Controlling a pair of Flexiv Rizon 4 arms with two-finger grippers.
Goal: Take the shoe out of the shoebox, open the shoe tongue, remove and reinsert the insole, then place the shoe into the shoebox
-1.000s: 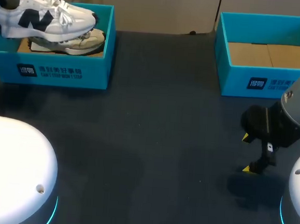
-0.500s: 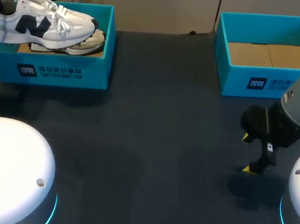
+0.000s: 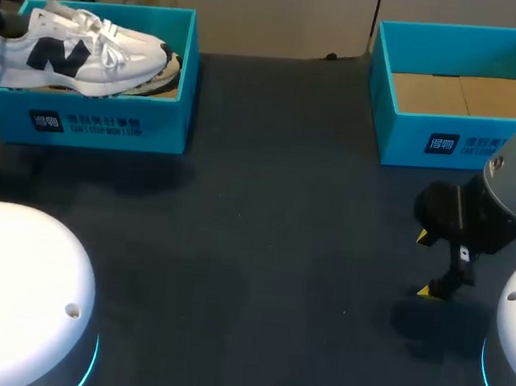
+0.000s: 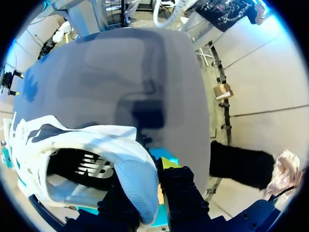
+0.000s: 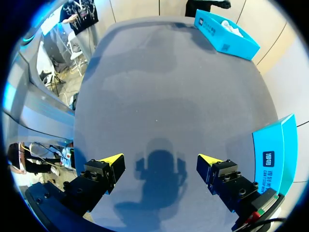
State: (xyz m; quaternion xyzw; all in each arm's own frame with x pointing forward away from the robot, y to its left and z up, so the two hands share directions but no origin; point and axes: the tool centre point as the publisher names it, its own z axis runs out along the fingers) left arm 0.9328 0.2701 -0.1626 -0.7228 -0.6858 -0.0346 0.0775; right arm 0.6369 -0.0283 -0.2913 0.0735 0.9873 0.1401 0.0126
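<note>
One shoe (image 4: 87,137), seemingly between left jaws.

The shoe (image 3: 81,49) is white with a navy logo. The left box (image 3: 156,124) and right box (image 3: 403,140) are teal with black print. The table (image 3: 263,238) is dark grey. The right gripper (image 5: 160,162) has yellow tips.

The shoe (image 3: 81,49) has come forward over the last second. It was held clear above the box (image 3: 111,126), with its sole above the front wall. Now it is nearer the front, its sole still above the box's front rim. The left tool (image 4: 149,193), gripping its heel, has moved with it. The second shoe (image 3: 166,74), which showed broadly underneath before, is now covered except for a sliver at the toe end.
</note>
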